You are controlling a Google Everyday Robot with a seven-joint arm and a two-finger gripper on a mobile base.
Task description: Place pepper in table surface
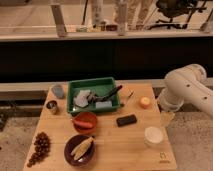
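Observation:
The red-orange pepper (84, 123) lies in a brown bowl (85, 116) on the light tan table surface (115, 142), just in front of the green tray. My white arm (187, 87) reaches in from the right. My gripper (167, 118) hangs at the table's right edge, well to the right of the pepper and not touching it.
The green tray (93, 83) holds several items at the back. A corn cob lies in a purple bowl (80, 149) at the front. Grapes (39, 147), a metal cup (51, 106), an orange fruit (145, 102), a black object (126, 120) and a white cup (153, 135) stand around.

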